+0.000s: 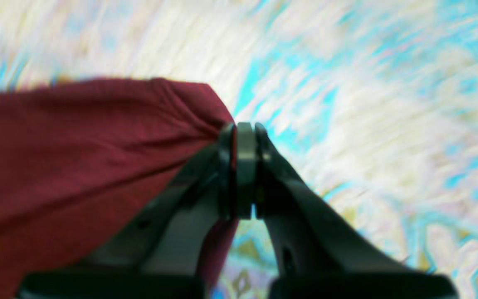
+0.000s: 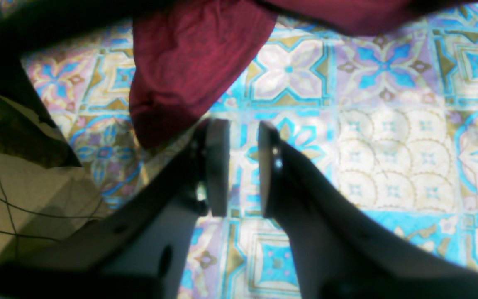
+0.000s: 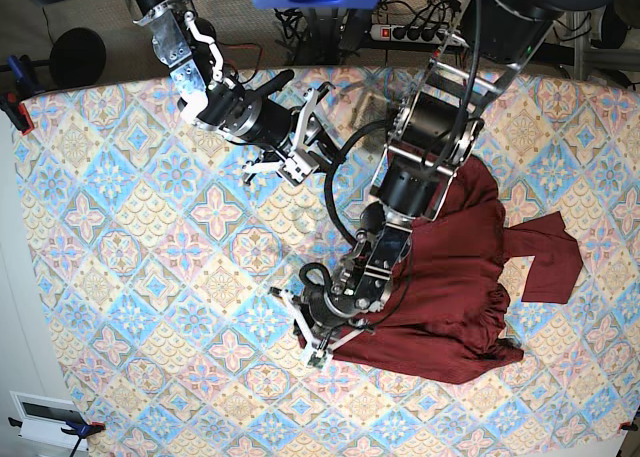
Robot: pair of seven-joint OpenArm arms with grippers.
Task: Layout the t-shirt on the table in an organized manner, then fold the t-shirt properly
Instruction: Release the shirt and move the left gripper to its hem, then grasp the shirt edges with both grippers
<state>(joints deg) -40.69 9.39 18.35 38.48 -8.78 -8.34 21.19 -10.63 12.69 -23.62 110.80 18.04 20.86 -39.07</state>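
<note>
Fabric first: in the left wrist view the left gripper (image 1: 245,166) is clamped on a corner of the dark maroon knit t-shirt (image 1: 77,166), cloth fanning leftward in soft ridges. Right wrist view — the right gripper (image 2: 243,166) hangs parted and empty, shirt just beyond its left pad. Base view: the garment lies rumpled on the pastel tile-patterned table (image 3: 120,257), long axis running rightward from the left gripper's pinch.

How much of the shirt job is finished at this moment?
Nothing looks finished: the t-shirt lies crumpled on the table. In hand: the left gripper is shut on a shirt edge. The right gripper is open and empty. Spreading flat and all folding remain.
</note>
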